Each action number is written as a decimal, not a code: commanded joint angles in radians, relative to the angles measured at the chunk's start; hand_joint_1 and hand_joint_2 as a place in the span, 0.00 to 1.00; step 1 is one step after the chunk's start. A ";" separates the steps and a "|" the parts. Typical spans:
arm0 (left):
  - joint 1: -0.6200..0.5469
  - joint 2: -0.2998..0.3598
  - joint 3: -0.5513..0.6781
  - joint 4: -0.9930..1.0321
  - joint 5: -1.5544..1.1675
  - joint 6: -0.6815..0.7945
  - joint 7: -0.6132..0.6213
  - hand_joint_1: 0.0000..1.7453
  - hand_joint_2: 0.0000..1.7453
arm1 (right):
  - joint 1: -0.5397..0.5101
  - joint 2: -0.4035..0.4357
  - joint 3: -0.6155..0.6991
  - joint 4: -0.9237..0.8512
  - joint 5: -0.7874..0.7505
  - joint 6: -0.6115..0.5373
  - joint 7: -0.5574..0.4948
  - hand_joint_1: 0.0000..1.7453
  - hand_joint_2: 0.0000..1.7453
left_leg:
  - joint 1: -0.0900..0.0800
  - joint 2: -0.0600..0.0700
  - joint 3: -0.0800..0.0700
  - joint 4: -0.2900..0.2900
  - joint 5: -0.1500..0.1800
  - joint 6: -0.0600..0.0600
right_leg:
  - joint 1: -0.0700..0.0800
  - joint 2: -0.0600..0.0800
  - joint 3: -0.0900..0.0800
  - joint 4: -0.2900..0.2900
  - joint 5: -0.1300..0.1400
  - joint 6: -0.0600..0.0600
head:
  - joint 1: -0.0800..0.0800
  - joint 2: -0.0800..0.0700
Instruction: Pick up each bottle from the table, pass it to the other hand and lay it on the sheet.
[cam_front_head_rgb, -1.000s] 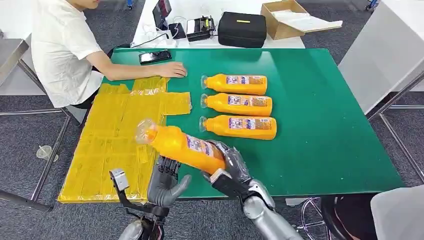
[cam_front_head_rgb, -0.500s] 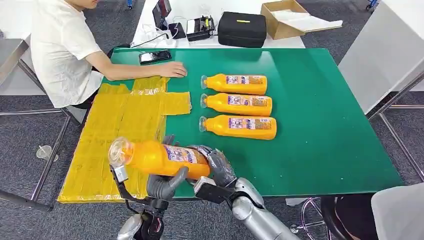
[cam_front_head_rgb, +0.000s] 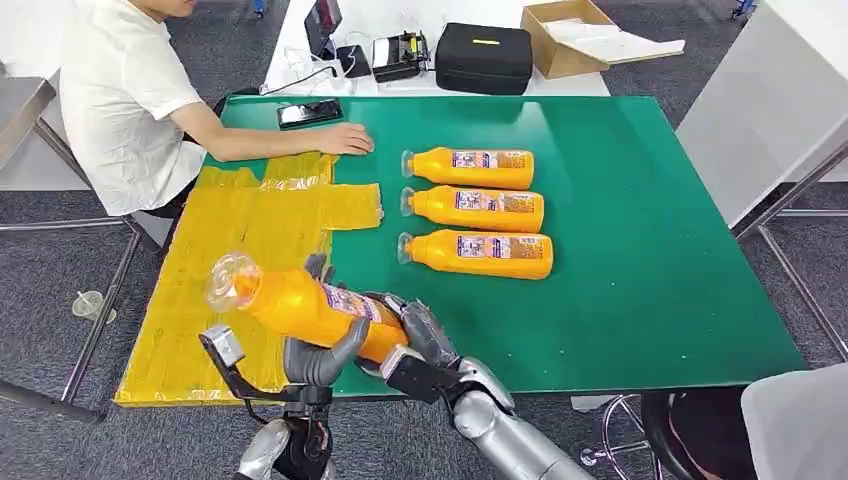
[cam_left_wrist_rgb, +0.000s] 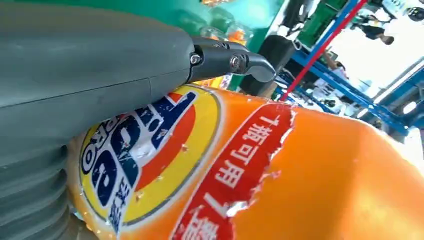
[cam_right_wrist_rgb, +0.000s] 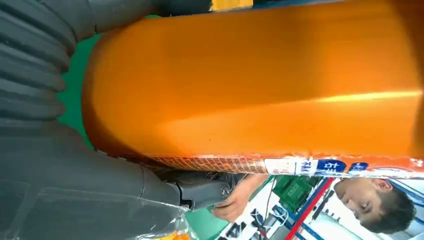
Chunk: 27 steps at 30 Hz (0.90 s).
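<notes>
An orange bottle (cam_front_head_rgb: 300, 305) with a clear cap hangs tilted over the near right edge of the yellow sheet (cam_front_head_rgb: 230, 250), cap pointing left. My right hand (cam_front_head_rgb: 420, 335) grips its base end. My left hand (cam_front_head_rgb: 320, 355) wraps its middle from below, thumb across the label. In the left wrist view the left hand (cam_left_wrist_rgb: 75, 75) lies against the bottle's label (cam_left_wrist_rgb: 300, 175). The right wrist view has the bottle (cam_right_wrist_rgb: 250, 80) sitting in the right hand (cam_right_wrist_rgb: 60, 165). Three more orange bottles (cam_front_head_rgb: 475, 168) (cam_front_head_rgb: 480, 208) (cam_front_head_rgb: 485, 254) lie side by side on the green table (cam_front_head_rgb: 650, 250).
A person (cam_front_head_rgb: 120, 90) sits at the far left with a hand (cam_front_head_rgb: 345, 140) resting on the table just beyond the sheet. A phone (cam_front_head_rgb: 310, 112) lies at the table's far edge. A black case (cam_front_head_rgb: 485, 58) and a cardboard box (cam_front_head_rgb: 570, 35) stand behind.
The right hand carried the bottle leftward to the sheet's near edge. The left hand rose under it and closed around its middle. The bottles on the table stayed put.
</notes>
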 joint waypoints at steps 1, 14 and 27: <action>-0.046 0.005 0.019 -0.019 0.026 -0.014 -0.013 1.00 1.00 | -0.005 0.002 0.063 0.058 -0.010 0.034 -0.021 0.84 1.00 | 0.001 0.000 0.002 0.000 -0.001 0.000 | 0.001 -0.001 0.003 -0.001 -0.001 -0.002 | 0.000 0.000; -0.019 0.016 0.049 -0.067 0.037 -0.016 -0.033 1.00 1.00 | 0.028 0.025 -0.017 0.103 0.005 -0.101 0.002 0.00 0.00 | 0.001 0.000 0.003 0.000 -0.001 0.000 | 0.001 -0.001 0.004 -0.001 -0.001 -0.003 | 0.000 0.000; -0.012 0.048 0.044 -0.068 -0.452 0.464 -0.185 1.00 1.00 | 0.168 0.008 -0.184 -0.019 0.043 -0.371 0.011 0.00 0.00 | 0.000 -0.002 0.002 -0.001 0.000 0.000 | 0.001 -0.003 0.003 -0.001 -0.001 -0.002 | 0.000 0.000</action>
